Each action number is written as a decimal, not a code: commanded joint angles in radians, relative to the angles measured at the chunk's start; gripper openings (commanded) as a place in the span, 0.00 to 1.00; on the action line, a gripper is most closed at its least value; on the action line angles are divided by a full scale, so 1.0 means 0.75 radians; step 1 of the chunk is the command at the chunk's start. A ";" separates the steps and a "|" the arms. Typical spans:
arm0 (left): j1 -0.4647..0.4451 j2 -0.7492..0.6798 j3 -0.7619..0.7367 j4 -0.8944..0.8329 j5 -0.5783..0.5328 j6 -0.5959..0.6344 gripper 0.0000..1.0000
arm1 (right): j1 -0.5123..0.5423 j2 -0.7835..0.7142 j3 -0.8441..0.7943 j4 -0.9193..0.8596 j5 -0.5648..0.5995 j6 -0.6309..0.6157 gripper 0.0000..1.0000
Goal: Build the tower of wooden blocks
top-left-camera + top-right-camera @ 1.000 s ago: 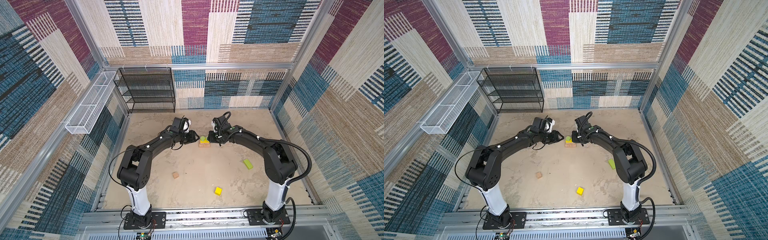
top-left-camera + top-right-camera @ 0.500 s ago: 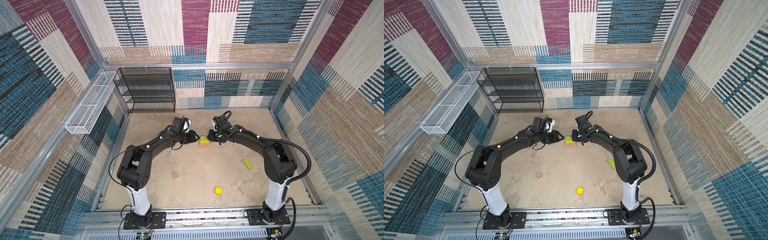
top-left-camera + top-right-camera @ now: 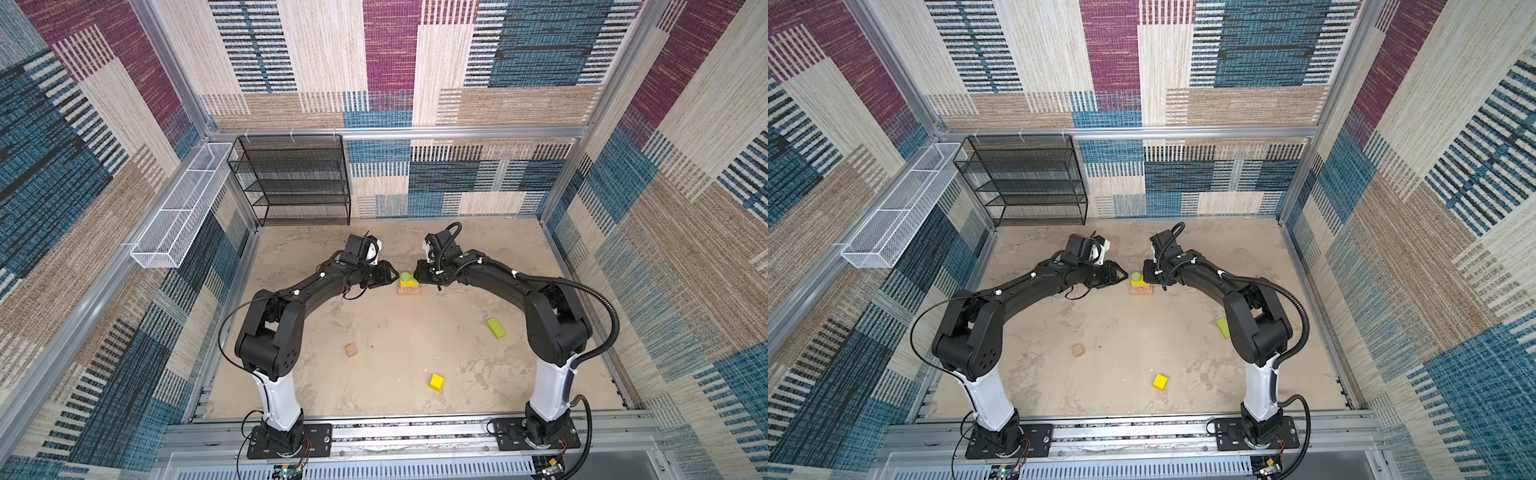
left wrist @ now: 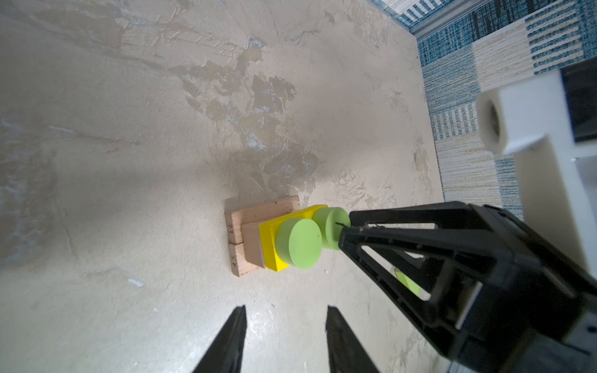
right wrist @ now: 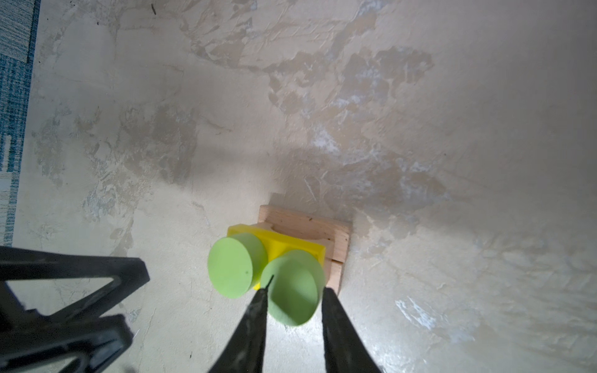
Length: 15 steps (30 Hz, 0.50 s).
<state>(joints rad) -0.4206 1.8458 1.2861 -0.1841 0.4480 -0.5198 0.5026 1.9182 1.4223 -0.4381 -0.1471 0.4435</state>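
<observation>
The wood block tower stands at the back middle of the floor: tan bars (image 3: 409,291) at the bottom, a yellow bar (image 3: 409,284) across them, and a lime green disc (image 3: 405,276) on its left end. My right gripper (image 5: 294,292) is part open around a second lime green disc (image 5: 292,290) at the yellow bar's (image 5: 284,243) other end, beside the first disc (image 5: 234,269). I cannot tell whether the second disc touches the bar. My left gripper (image 4: 286,308) is open and empty, a short way left of the tower (image 4: 258,213).
A tan cube (image 3: 351,350), a yellow cube (image 3: 436,382) and a lime green bar (image 3: 496,328) lie loose on the near floor. A black mesh shelf rack (image 3: 295,183) stands at the back left. A white wire basket (image 3: 178,216) hangs on the left wall.
</observation>
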 commanded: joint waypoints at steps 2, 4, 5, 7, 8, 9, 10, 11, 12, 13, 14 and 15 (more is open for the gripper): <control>0.000 0.004 0.013 -0.004 0.006 0.023 0.45 | 0.000 0.005 0.016 0.034 -0.013 0.008 0.30; -0.001 0.004 0.014 -0.005 0.006 0.024 0.45 | 0.000 0.007 0.018 0.034 -0.012 0.006 0.29; 0.000 0.004 0.013 -0.006 0.006 0.024 0.45 | -0.001 0.007 0.019 0.031 -0.015 0.007 0.29; -0.001 0.005 0.015 -0.010 0.006 0.026 0.45 | 0.000 0.007 0.020 0.031 -0.014 0.008 0.29; 0.000 0.004 0.016 -0.010 0.005 0.026 0.45 | -0.001 0.009 0.022 0.030 -0.014 0.006 0.28; 0.000 0.004 0.015 -0.010 0.004 0.026 0.45 | -0.001 0.009 0.022 0.028 -0.015 0.008 0.28; -0.001 0.004 0.016 -0.010 0.006 0.026 0.45 | -0.001 0.008 0.022 0.028 -0.015 0.009 0.28; 0.000 0.004 0.016 -0.012 0.005 0.026 0.45 | -0.001 0.008 0.023 0.026 -0.015 0.007 0.28; -0.001 0.004 0.017 -0.012 0.004 0.028 0.45 | -0.001 0.008 0.024 0.026 -0.016 0.008 0.28; -0.001 0.004 0.019 -0.013 0.004 0.029 0.45 | -0.001 0.008 0.024 0.024 -0.015 0.006 0.28; 0.000 0.004 0.018 -0.013 0.004 0.028 0.45 | -0.001 0.007 0.024 0.025 -0.014 0.006 0.28; 0.000 0.004 0.018 -0.014 0.004 0.028 0.45 | -0.001 0.008 0.022 0.024 -0.014 0.007 0.28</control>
<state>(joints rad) -0.4206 1.8462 1.2926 -0.1909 0.4480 -0.5194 0.5026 1.9236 1.4319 -0.4381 -0.1490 0.4435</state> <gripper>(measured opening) 0.450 0.279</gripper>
